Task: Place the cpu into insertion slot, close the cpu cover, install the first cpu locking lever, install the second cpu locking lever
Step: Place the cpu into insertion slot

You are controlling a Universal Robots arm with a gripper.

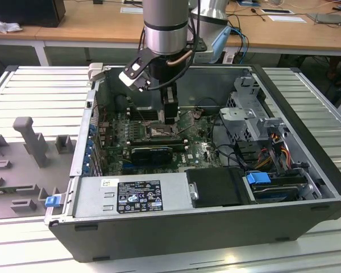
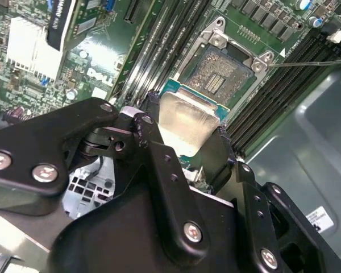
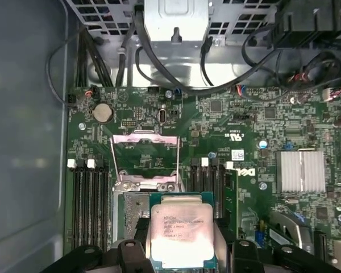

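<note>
While hanging over the slot (image 2: 216, 77), the gripper (image 2: 187, 133) is squeezing the chip (image 3: 181, 230) by its sides.
It is looking light, stiff and easily broken.

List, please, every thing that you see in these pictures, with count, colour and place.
slatted metal table: one, light grey.
open computer case: one, dark grey, on the table.
boxy power supply: one, silver, at the case's edge.
green motherboard: one, inside the case.
square insertion slot: one, dark frame, brownish-gold pin field, on the motherboard.
thin metal cpu cover: one, silver, swung open.
long memory slots: several, black, either side of the slot.
flat square metal cpu: one, silver-grey, close to the slot, not seated.
robot arm: one, silver-grey, reaching into the case.
claw: one, black, shut on the cpu.
</note>
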